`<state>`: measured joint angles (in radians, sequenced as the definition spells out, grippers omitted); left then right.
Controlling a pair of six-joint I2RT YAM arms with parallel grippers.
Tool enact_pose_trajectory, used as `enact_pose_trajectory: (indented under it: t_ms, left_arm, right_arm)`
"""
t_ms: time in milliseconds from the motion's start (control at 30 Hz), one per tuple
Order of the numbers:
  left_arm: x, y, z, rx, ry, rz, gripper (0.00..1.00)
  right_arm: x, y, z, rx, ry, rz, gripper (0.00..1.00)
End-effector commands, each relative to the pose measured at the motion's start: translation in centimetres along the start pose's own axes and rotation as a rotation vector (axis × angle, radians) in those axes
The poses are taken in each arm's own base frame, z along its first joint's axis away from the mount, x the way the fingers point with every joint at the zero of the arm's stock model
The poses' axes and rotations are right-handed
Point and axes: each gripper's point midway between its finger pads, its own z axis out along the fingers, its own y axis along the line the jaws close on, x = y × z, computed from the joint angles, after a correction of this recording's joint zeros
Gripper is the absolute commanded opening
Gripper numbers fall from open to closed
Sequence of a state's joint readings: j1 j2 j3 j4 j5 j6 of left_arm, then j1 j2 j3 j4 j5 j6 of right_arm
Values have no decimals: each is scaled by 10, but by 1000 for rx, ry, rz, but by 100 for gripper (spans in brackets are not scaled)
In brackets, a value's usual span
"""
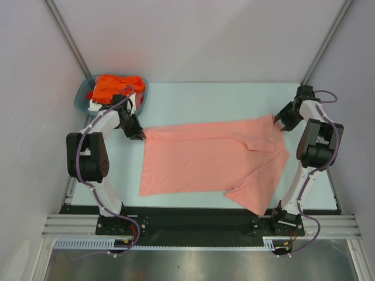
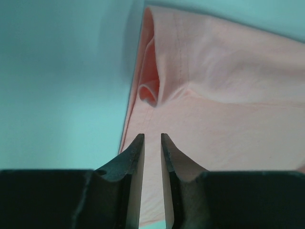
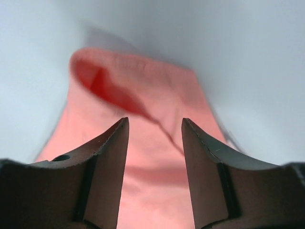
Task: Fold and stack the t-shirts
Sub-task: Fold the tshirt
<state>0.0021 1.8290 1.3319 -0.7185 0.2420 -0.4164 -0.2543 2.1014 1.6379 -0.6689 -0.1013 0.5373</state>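
Teal basket [image 1: 80, 96] partly hidden by L arm [image 1: 88, 155]; R wrist view blurred. L gripper [image 2: 150, 137], R gripper [image 3: 155, 121] low at salmon-pink t-shirt [image 1: 205, 161] edges, both released.

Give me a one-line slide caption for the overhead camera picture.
Salmon-pink t-shirt spread on the table, left claw and right claw at its far corners, orange t-shirt in the basket.

Matt soft cloth w/ stitched seams on salmon-pink t-shirt [image 1: 199, 161]; table [image 1: 205, 99] smooth, matt; basket [image 1: 80, 97] plastic.
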Motion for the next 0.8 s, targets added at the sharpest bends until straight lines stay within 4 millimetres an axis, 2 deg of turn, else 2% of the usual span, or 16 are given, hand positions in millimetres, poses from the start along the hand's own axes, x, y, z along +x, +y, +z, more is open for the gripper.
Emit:
enact_pose_trajectory:
  t_ms: [0, 133, 200, 333, 567, 767]
  left_arm:
    - [-21, -12, 11, 49, -54, 71, 23]
    - [-28, -4, 20, 10, -55, 92, 24]
    - [-30, -2, 21, 0, -60, 111, 28]
    - [-32, -4, 26, 15, -53, 121, 31]
    - [-36, -8, 33, 37, -42, 136, 32]
    - [-33, -14, 38, 83, -36, 144, 34]
  right_arm:
    - [4, 26, -56, -67, -53, -102, 54]
    - [32, 36, -69, -104, -19, -164, 54]
    - [45, 36, -73, -110, -7, -186, 54]
    - [62, 34, -77, -120, 11, -199, 54]
    - [79, 28, -76, -110, 41, -210, 54]
    - [82, 28, -75, -117, 45, -199, 54]
